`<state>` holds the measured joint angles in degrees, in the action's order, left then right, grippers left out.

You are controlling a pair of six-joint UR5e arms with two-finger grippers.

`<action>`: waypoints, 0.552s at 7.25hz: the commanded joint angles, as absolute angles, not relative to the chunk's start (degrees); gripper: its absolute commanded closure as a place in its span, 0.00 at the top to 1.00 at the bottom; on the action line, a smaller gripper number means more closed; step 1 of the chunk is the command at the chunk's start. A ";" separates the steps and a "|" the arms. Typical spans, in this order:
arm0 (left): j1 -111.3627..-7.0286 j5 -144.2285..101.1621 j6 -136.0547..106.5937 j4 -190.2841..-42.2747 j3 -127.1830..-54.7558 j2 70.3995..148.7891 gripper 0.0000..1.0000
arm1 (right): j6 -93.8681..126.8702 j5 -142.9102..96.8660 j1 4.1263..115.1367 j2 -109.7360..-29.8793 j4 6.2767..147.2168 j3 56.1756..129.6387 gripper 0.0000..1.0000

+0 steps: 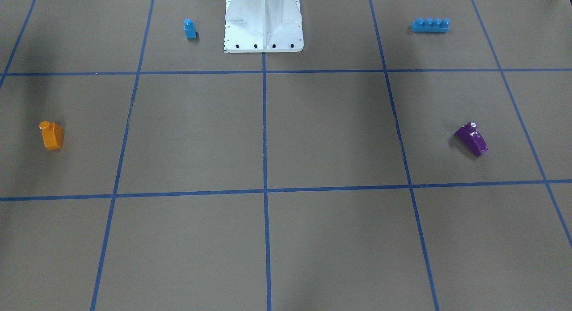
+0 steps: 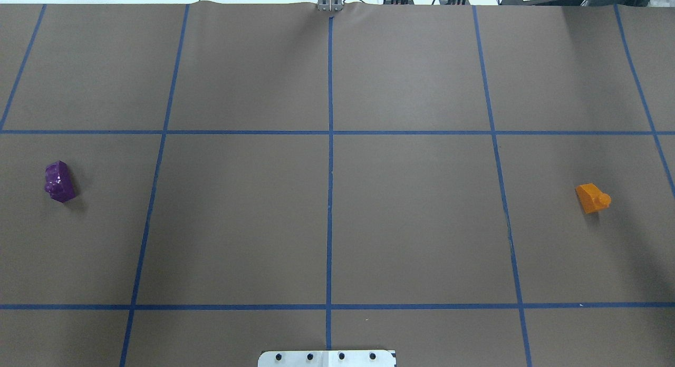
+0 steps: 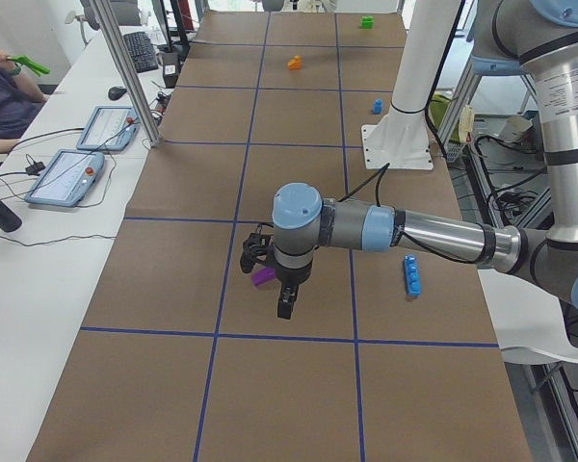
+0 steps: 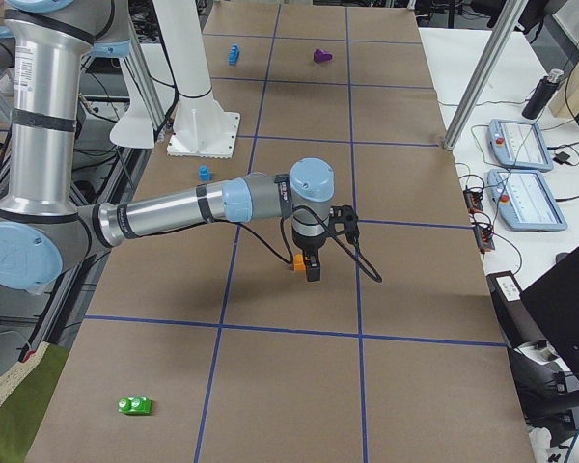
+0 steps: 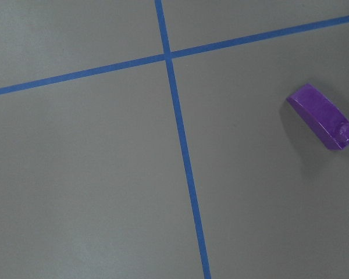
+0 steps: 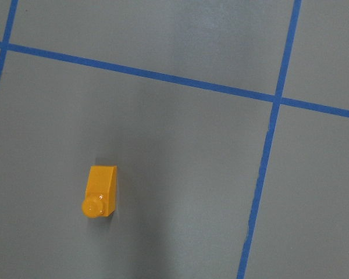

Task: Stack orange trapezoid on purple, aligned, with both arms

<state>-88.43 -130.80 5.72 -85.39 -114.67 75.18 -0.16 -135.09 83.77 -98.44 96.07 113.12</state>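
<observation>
The orange block [image 1: 52,136] lies free on the brown worktop [image 2: 411,219], low down and just beside the right pincer [image 4: 313,272], which hangs over it with its tips pointing downward. In the right wrist view the orange block sits off to the lower left, not centred, so I judge the right pincer is near it but not yet lined up over it. The purple block [image 1: 472,139] lies in the same way just beside and below the left pincer [image 3: 284,310], at the opposite end of the worktop and well apart from the orange one. That spread probably explains the 2-arm set-up: each block is within easy reach of 1 arm only, so both would have to be brought toward the middle to meet. Neither pincer touches anything. Since they show only in the 2 end views, I cannot tell whether their jaws stand wide or narrow. The stack has not begun. Blue tape lines [image 2: 330,198] divide the worktop into squares. Farther from both pincers, toward the white pedestal [image 1: 263,23], sit a small blue block [image 1: 190,28] and a long blue block [image 1: 430,24]. A green block [image 4: 134,405] lies beyond the right pincer, near the worktop's end.
</observation>
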 commanded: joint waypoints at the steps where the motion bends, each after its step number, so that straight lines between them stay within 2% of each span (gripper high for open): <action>1: -88.42 -130.78 5.71 -87.60 -114.70 75.15 1.00 | -0.18 -135.17 83.76 -98.35 96.06 113.12 1.00; 4: -88.42 -130.34 5.01 -92.87 -115.31 76.11 1.00 | -0.27 -135.09 83.76 -96.34 96.06 113.29 1.00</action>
